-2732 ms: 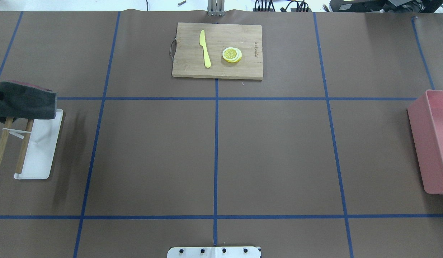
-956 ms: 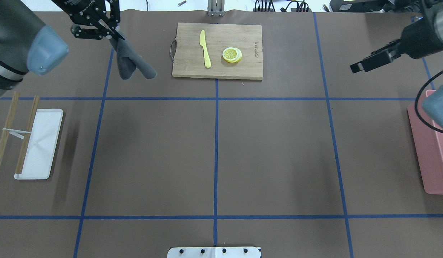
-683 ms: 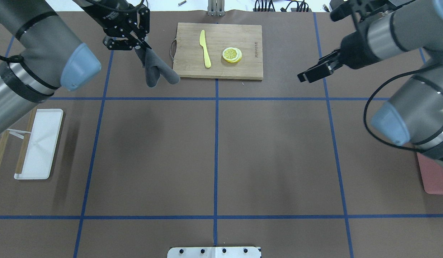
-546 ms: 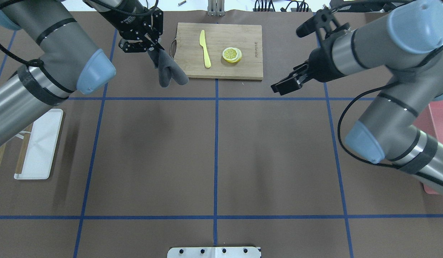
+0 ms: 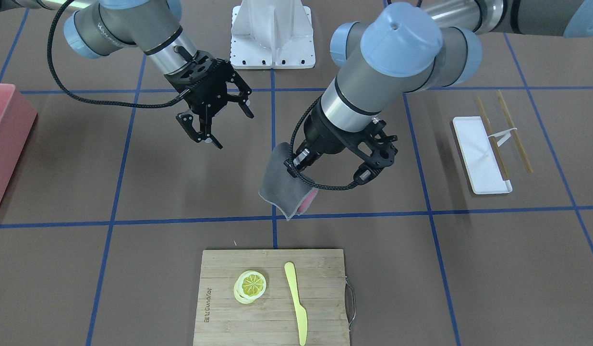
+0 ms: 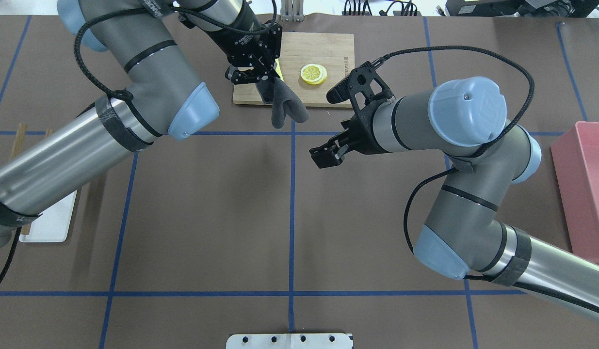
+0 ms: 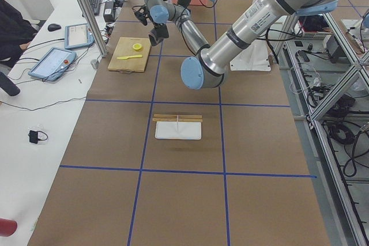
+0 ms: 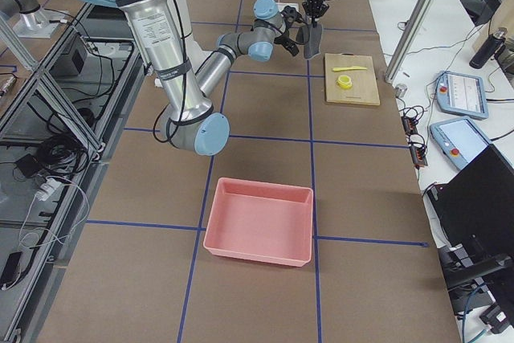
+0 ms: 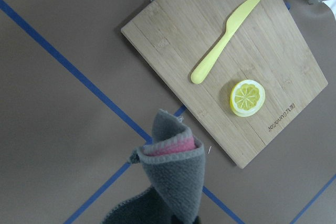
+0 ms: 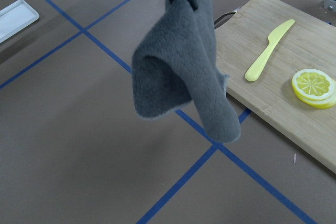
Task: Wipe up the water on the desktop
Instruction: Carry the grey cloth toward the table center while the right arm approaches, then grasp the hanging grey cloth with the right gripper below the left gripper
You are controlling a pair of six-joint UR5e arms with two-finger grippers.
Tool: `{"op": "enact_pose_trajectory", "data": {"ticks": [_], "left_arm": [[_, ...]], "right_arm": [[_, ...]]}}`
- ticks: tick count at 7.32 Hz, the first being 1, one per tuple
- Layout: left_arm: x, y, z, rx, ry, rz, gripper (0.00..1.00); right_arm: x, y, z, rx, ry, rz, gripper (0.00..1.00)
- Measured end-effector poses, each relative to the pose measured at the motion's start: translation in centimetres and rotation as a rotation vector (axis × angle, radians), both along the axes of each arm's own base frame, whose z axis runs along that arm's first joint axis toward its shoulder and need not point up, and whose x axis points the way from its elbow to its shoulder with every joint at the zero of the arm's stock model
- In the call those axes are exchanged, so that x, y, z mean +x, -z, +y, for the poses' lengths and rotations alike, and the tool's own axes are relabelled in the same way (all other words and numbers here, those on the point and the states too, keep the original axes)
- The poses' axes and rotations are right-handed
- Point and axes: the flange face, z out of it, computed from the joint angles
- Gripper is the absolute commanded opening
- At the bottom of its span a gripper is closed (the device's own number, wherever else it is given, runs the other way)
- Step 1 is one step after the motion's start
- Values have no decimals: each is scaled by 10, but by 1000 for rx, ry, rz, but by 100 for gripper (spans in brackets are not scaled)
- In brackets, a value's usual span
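Shifted since half-second-earlier view: left tool (image 6: 266, 83) carried rightward, from beside handle end of bamboo cutting board (image 6: 328, 46) to over its near edge; right tool (image 5: 231, 129) brought closer to centre tape line. Pinched in left tool: grey folded cloth with pink inner face (image 5: 283, 186), hung clear above brown matte desk with blue tape grid (image 6: 207, 218), near centre line. Right tool spread wide, empty, just beside cloth. Yellow plastic knife (image 9: 224, 39) and lemon slices (image 6: 314, 73) laid on board.
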Motion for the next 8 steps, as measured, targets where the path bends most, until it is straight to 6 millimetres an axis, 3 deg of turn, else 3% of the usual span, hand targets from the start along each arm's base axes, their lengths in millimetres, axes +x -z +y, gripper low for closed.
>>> {"op": "enact_pose_trajectory", "data": {"ticks": [5,8], "left_arm": [[41,30,45,12,-77,38,0],[46,33,58,18,-100,49,0]], "right_arm": [[-7,0,2,7,-29,8,100],[-8,0,3,8,-30,7,100]]}}
